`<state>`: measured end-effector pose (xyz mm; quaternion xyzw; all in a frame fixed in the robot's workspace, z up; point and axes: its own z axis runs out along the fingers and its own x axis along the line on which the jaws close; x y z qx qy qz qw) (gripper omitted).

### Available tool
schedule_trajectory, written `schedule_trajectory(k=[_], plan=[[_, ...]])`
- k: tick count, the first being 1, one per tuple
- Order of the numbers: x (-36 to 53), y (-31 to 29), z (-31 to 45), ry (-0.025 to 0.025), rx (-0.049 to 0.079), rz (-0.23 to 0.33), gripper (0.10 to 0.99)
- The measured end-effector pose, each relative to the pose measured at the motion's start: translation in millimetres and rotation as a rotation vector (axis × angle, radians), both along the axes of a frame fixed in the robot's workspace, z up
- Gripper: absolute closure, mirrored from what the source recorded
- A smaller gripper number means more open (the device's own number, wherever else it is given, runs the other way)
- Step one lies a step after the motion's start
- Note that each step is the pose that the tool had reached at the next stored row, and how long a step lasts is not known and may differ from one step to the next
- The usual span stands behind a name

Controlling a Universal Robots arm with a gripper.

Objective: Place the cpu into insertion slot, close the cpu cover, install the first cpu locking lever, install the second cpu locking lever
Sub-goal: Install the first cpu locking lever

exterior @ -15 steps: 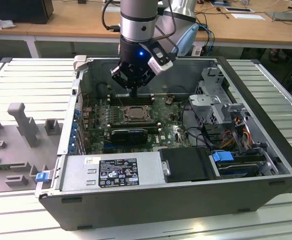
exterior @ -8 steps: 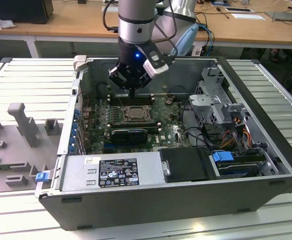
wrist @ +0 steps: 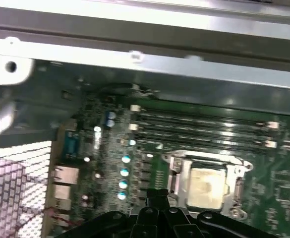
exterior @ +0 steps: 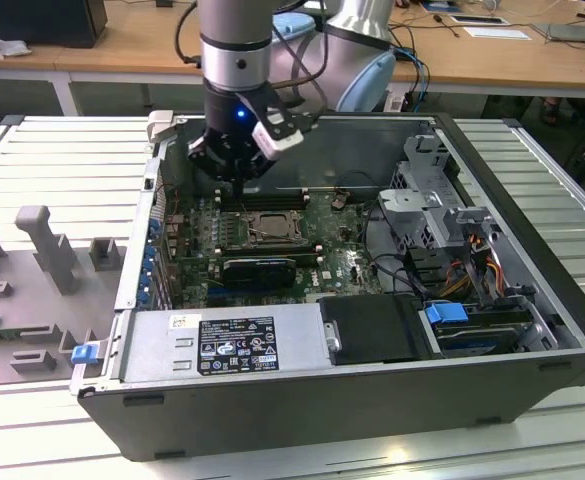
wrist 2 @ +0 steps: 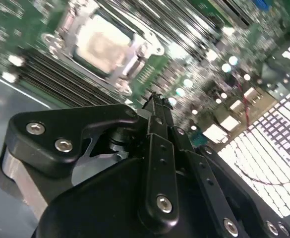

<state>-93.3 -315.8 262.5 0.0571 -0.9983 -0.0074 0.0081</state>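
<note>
- Your gripper [exterior: 235,176] hangs just above the green board [exterior: 344,262] inside the open computer case [exterior: 532,300]. It is near the case's back wall.
- In both wrist views the gripper [wrist 2: 154,101] [wrist: 157,193] looks clenched. Its black fingers meet at one narrow tip and nothing is held between them.
- The cpu [wrist 2: 102,43] [wrist: 206,186] is out of your grasp. It is the pale silvery-beige square lying flat in the insertion slot [exterior: 263,229].
- The slot sits below the gripper and slightly off its tip, towards the exterior view's right. The gripper is clear of it and not touching.
- The cpu cover [wrist 2: 128,67] [wrist: 204,158] lies down around the cpu as a silvery frame. The pale plate shows through its window.
- You cannot tell from these views whether either locking lever is latched, because the metal beside the socket is too blurred to read.
- The long black memory slots [wrist: 199,124] [exterior: 262,200] run almost under the gripper, between the socket and the case's back wall.
- A long black card [exterior: 259,268] sits beyond the socket from the gripper, towards the case's front edge.
- Further out the same way is the labelled grey box [exterior: 222,345].
- The case rests on a pale slatted surface [exterior: 62,160].
- Grey block fixtures [exterior: 47,245] stand on that surface well away from the gripper, on the exterior view's left.
</note>
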Motion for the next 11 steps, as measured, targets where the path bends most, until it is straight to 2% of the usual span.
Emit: schedule_trajectory(k=[2, 3, 5, 8, 11], plan=[[-7.3, 1.4, -0.9, -0.0007, 0.000, 0.000, 0.980], [-12.2, 5.8, -1.3, -0.0005, 0.000, 0.000, 0.980], [-16.0, 12.8, -1.9, -0.0005, 0.000, 0.000, 0.980], [-17.1, 24.5, -3.0, -0.0007, 0.000, 0.000, 0.980], [-16.3, 31.4, -3.7, -0.0005, 0.000, 0.000, 0.980]])
